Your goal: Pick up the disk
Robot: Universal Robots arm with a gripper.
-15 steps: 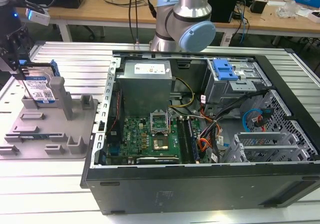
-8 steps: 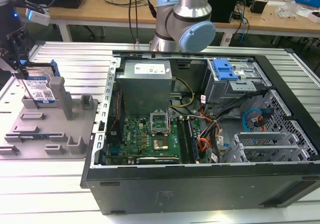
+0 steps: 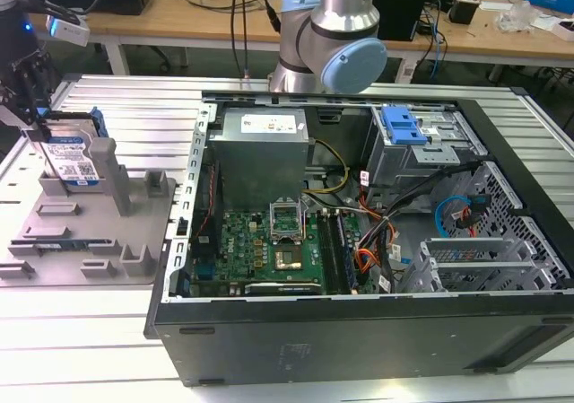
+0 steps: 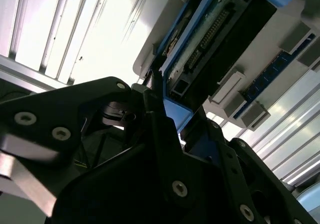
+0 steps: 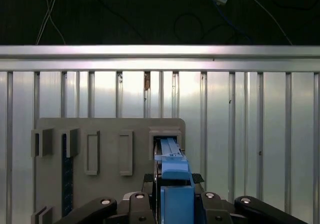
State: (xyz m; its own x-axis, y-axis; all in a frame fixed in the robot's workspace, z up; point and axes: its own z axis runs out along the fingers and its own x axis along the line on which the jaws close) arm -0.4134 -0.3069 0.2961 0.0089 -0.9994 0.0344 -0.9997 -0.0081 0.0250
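Starting with the exterior view: at the far left of the frame we have the end effector (image 3: 36, 120) down over the disk (image 3: 73, 162), which stands on edge in a slot of the grey fixture tray (image 3: 90, 241) on the ribbed tabletop (image 3: 134, 107). The open computer case (image 3: 359, 241) fills the middle and right of the frame, well apart from the action.

In the second wrist view, we're looking along the dark fingers (image 4: 150, 109), and they sit on either side of the disk's (image 4: 210, 39) blue side rail, one tip right against it. It looks to us like the end effector (image 4: 167, 109) is closed on the disk, though the angle is dim and we can't swear to firm contact on both sides.

In the first wrist view, the disk (image 5: 172, 179) runs edge-on up the lower centre, squarely between the end effector's (image 5: 172, 199) arms, its far end seated in the tray's (image 5: 100, 129) slot.

So we judge this the grasp step, disk not yet lifted. The lift calls for a straight pull out along the slot, no tilt.
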